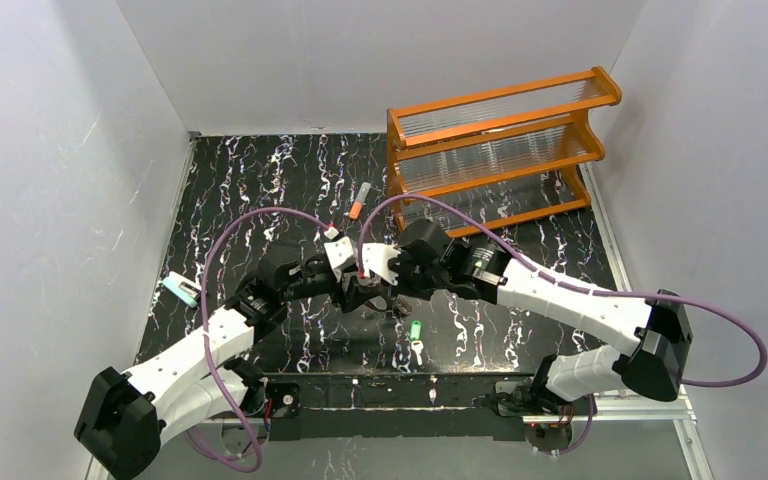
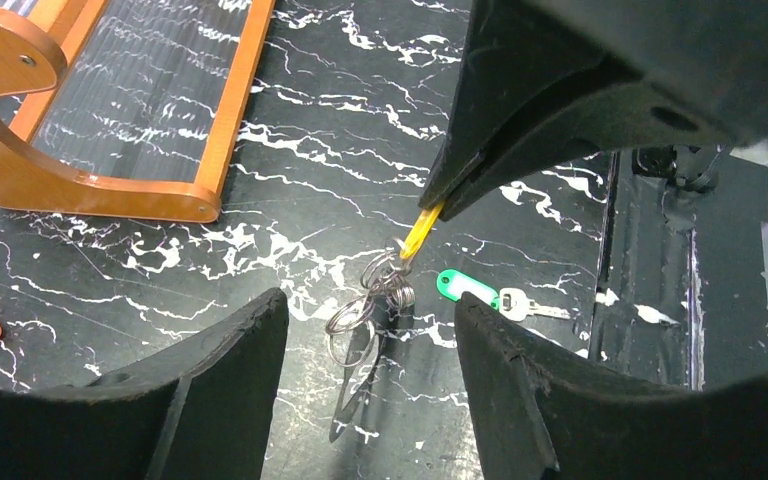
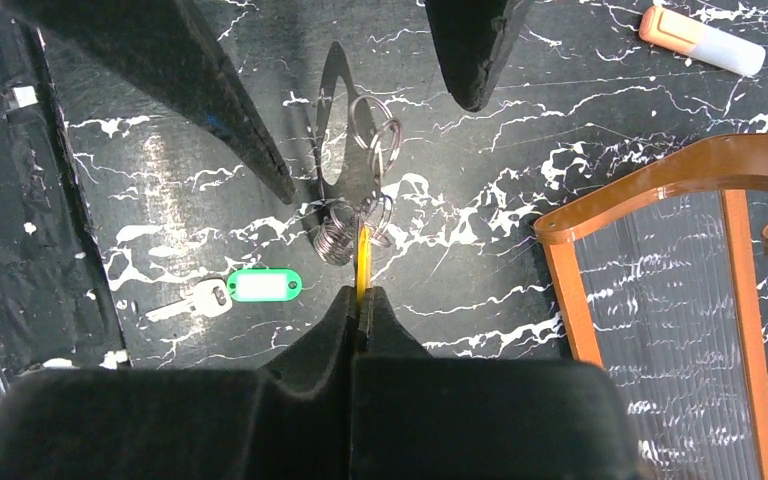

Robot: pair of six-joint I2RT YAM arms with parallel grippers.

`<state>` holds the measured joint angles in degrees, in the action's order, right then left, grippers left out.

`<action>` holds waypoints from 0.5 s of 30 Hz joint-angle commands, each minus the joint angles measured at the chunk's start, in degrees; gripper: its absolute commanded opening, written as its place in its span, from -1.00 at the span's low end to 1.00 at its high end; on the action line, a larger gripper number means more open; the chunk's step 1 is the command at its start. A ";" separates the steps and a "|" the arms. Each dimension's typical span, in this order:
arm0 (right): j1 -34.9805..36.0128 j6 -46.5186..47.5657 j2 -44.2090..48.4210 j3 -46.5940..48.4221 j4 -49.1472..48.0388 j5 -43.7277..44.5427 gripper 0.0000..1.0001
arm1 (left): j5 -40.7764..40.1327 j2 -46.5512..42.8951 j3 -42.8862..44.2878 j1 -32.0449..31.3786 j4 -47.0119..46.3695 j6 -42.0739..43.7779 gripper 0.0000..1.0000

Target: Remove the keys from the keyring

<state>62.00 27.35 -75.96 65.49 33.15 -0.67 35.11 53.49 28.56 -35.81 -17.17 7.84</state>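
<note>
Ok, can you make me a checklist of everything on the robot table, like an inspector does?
Surface: black table, white veins.
Job's things: green key lies loose, off the keyring; yellow key looks hooked on it.
Clutter: orange-and-grey stick, teal item.
Grippers: right gripper shut on yellow key; left gripper open, astride the keyring.
Cables: purple cables arch above the table.
Surroundings: orange rack, white walls.

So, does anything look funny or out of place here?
Nothing is broken or spilled. The green key lies alone on the table, off the keyring. The right gripper pinches the yellow key, so the keyring hangs from it in the air.
</note>
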 commanded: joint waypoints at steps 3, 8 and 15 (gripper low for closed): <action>0.21 -3.35 -4.45 5.76 1.19 -0.78 -0.97 | -2.81 -0.84 -0.26 -0.24 0.56 -2.16 0.23; 0.03 -10.01 -9.30 9.11 2.27 0.39 -0.97 | -7.83 -2.65 -1.21 -1.59 1.45 -4.25 0.22; -1.89 -18.74 -16.03 16.67 6.66 0.34 -0.97 | -10.67 -4.04 -1.79 -2.69 2.39 -2.83 0.15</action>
<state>60.42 16.21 -87.46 76.79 40.21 -0.69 21.43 50.68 26.98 -35.11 -13.67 0.21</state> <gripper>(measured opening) 0.034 0.602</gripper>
